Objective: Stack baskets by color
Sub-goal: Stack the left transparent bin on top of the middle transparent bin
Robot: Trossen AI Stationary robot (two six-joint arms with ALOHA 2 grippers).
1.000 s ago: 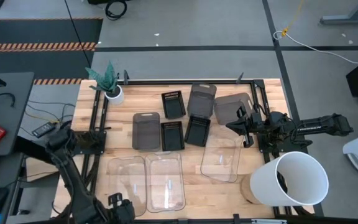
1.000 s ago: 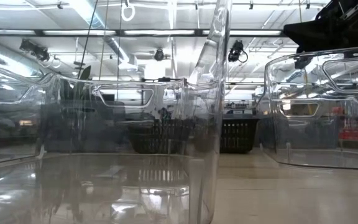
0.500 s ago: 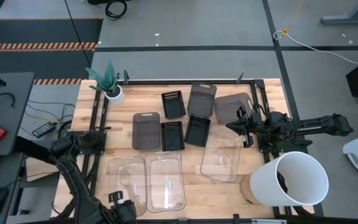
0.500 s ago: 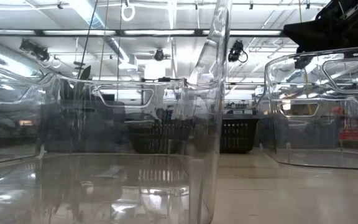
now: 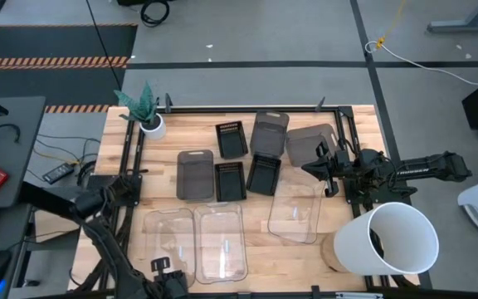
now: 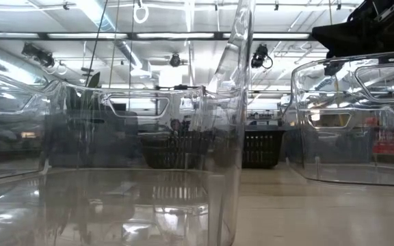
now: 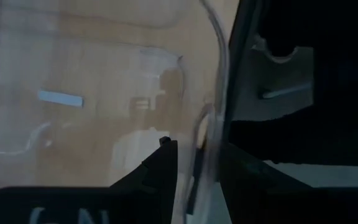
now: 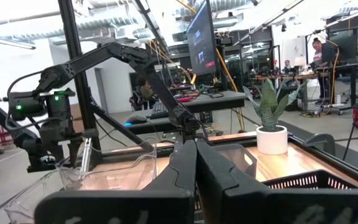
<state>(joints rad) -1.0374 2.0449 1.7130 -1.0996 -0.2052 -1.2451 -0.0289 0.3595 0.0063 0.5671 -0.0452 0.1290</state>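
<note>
Baskets are lying unstacked across the worktop; left hand (image 5: pixel 166 274) is lowering its part-open fingers around the wall of a clear basket (image 5: pixel 169 236) at the near edge, presumably for lifting; right hand (image 5: pixel 315 164), shut and empty, is waiting beside a grey basket (image 5: pixel 310 142)

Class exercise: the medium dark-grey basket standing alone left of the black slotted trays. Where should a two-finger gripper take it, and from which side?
Probably pinch one thin wall at the rim of the dark-grey basket, coming straight down from above. It sits flat and upright with its opening up, too wide to span, and its left long wall has bare table beside it.
</note>
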